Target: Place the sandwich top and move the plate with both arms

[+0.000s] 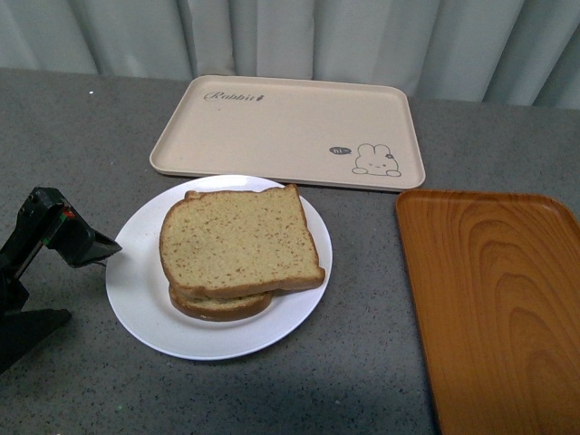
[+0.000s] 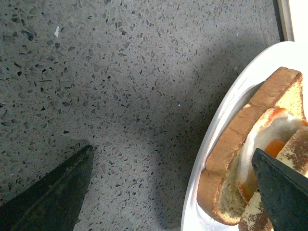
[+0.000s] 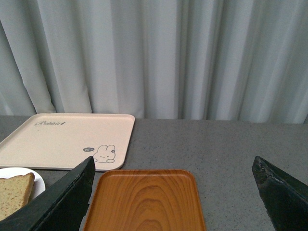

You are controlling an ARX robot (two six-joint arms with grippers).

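Note:
The sandwich top (image 1: 237, 240), a speckled tan slice with a brown crust, lies on a lower slice (image 1: 217, 306) on the round white plate (image 1: 136, 272). In the left wrist view a fried egg (image 2: 269, 137) shows between the top slice (image 2: 301, 149) and the lower slice (image 2: 236, 139). My left gripper (image 1: 68, 285) is open and empty, just left of the plate rim (image 2: 211, 144). One of its fingers (image 2: 284, 192) is close to the plate's edge. My right gripper (image 3: 173, 197) is open and empty, raised over the orange tray. It is out of the front view.
A beige rabbit-print tray (image 1: 290, 127) lies behind the plate, also in the right wrist view (image 3: 67, 137). An orange wood-grain tray (image 1: 494, 299) lies to the plate's right, under my right gripper (image 3: 144, 202). The table is grey speckled stone (image 2: 120, 86). Curtains hang at the back.

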